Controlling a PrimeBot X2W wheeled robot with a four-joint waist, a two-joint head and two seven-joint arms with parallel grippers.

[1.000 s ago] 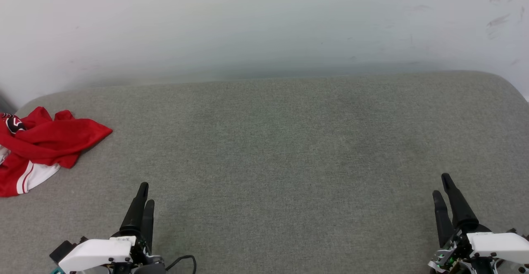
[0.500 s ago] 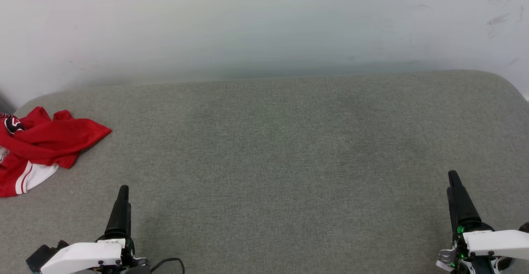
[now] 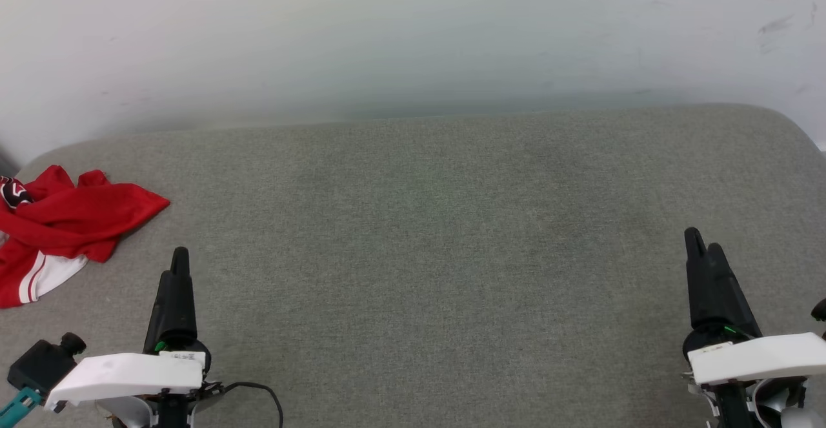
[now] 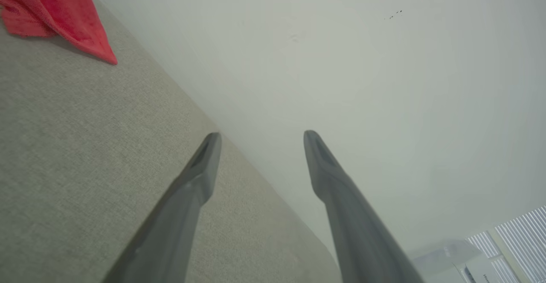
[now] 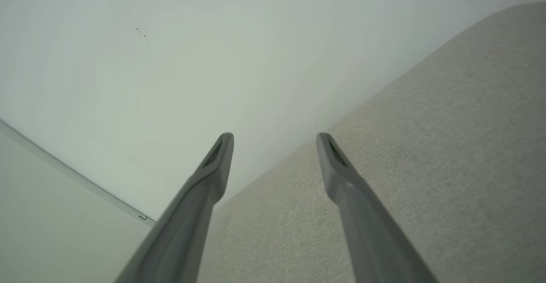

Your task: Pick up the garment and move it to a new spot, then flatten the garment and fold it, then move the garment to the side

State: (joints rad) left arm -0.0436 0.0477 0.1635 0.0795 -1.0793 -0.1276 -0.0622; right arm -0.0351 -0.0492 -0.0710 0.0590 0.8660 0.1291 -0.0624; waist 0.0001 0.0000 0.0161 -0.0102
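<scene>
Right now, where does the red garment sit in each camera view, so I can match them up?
Head view: garment crumpled at the far left edge, on the grey surface.
Left wrist view: garment, a red corner at the top left.
Right wrist view: faces grey surface and white wall, off to the right.
Shared landmark: the seam where grey surface meets white wall.

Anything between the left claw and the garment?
Nothing. In the head view, bare grey upholstery runs from the left claw to the garment. The left wrist view shows the same bare stretch.
</scene>
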